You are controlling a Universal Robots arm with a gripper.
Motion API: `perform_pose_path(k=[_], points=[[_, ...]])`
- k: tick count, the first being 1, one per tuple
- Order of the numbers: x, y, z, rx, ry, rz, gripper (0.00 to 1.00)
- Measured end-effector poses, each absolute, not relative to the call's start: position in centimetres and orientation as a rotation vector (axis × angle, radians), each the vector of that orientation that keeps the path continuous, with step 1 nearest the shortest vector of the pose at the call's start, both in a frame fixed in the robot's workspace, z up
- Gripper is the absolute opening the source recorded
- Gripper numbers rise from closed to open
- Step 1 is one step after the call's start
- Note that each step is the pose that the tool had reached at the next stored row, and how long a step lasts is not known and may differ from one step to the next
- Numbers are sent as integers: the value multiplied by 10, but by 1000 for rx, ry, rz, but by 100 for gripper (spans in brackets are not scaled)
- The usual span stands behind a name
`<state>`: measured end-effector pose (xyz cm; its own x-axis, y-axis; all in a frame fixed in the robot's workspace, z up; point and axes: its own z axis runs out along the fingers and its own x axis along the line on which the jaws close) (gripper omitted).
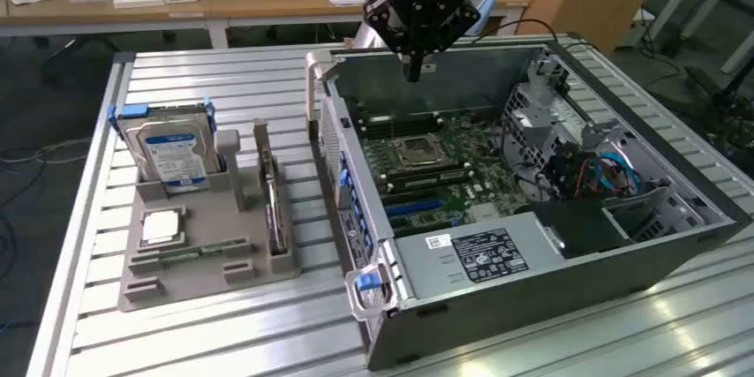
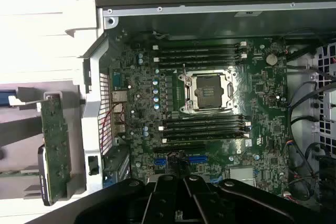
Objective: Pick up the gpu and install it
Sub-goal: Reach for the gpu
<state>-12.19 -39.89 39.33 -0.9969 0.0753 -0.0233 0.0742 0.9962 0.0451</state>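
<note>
The gripper (image 1: 412,72), pressed together and empty, hangs over the open case (image 1: 531,306). The gpu (image 1: 274,209) stands on edge in the holder (image 1: 200,262) beside it: light, stiff, probably fragile, best pinched by its upper edge.

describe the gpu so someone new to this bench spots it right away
On the slatted metal table, a grey parts holder sits at the exterior view's left of the open computer case. The gpu stands on edge along the holder's side nearest the case. It is a slim dark card, unlike the boxy blue-labelled hard drive and the flat-lying green memory stick.
</note>
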Motion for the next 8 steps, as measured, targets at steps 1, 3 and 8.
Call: perform_pose_path(k=[1,3,8], points=[[-122,-399,393,117,3114,69,11],[-122,-399,393,117,3114,69,11],[-122,-399,393,116,3114,69,11]])
